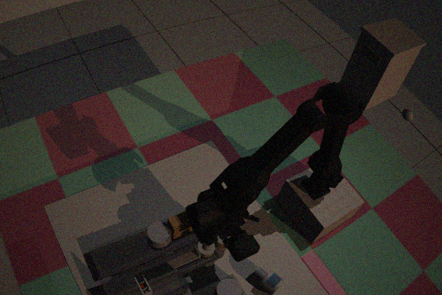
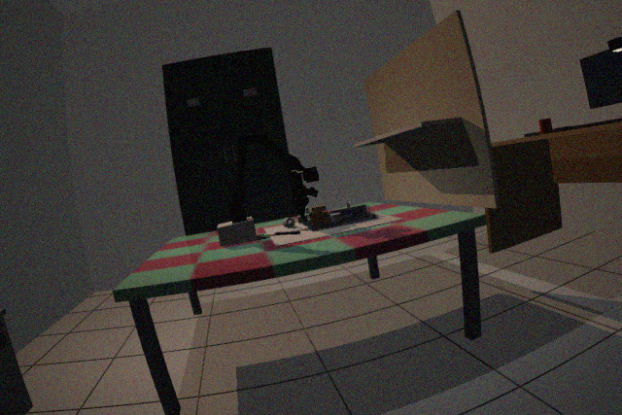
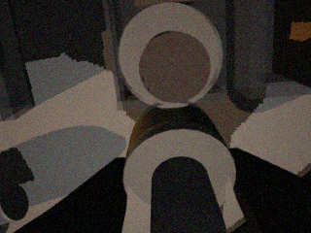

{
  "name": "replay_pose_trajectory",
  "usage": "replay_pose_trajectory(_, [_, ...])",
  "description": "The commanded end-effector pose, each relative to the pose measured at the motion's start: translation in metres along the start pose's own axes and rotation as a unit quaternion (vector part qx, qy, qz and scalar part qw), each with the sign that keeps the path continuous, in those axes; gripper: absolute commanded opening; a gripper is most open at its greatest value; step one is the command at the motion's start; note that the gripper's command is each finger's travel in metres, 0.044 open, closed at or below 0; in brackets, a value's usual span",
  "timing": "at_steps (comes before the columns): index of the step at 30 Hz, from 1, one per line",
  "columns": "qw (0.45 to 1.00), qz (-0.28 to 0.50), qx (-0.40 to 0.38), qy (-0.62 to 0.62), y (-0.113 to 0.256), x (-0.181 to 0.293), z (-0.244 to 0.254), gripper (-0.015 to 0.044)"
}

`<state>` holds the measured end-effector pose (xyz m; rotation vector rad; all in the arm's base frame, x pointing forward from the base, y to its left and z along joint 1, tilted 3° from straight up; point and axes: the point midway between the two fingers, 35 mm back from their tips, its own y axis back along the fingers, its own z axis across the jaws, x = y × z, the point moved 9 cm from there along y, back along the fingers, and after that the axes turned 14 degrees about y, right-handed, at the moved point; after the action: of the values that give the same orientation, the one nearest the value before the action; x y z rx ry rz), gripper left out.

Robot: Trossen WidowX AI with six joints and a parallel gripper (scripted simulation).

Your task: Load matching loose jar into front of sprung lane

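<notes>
My gripper (image 1: 215, 243) (image 3: 177, 162) is shut on a dark amber jar (image 3: 172, 117) with a pale lid, which points toward the wrist camera. The matching-looking lane jar (image 1: 206, 249) (image 3: 175, 65), with a pale ring-shaped lid, stands at the front of the sprung lane (image 1: 184, 259). In the wrist view the held jar is just in front of it, centred on it; its base is hidden, so height and contact are unclear. The pusher (image 1: 143, 284), with a small red mark, shows farther back in the lane. The low front stop cannot be made out.
A wide pale-lidded jar (image 1: 159, 234) and an orange block (image 1: 177, 226) (image 2: 319, 215) are in the neighbouring lane. Another pale-lidded jar (image 1: 229, 287) is at the bottom edge. A white-topped box (image 1: 339, 204) (image 2: 237, 231) stands near the arm. A black rod (image 2: 287, 232) lies on the pale sheet.
</notes>
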<state>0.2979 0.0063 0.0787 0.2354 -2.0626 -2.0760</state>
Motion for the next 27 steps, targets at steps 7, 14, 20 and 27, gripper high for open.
replay_pose_trajectory(7, [1.0, -0.001, 0.002, 0.002, -0.0001, -0.0049, -0.0015, 0.0])
replay_pose_trajectory(14, [1.0, -0.001, 0.002, 0.002, -0.0001, -0.0074, -0.0021, 0.0])
replay_pose_trajectory(20, [1.0, -0.001, 0.002, 0.002, -0.0001, -0.0096, -0.0026, 0.0])
replay_pose_trajectory(27, [1.0, -0.001, 0.002, 0.002, -0.0001, -0.0122, -0.0033, 0.0])
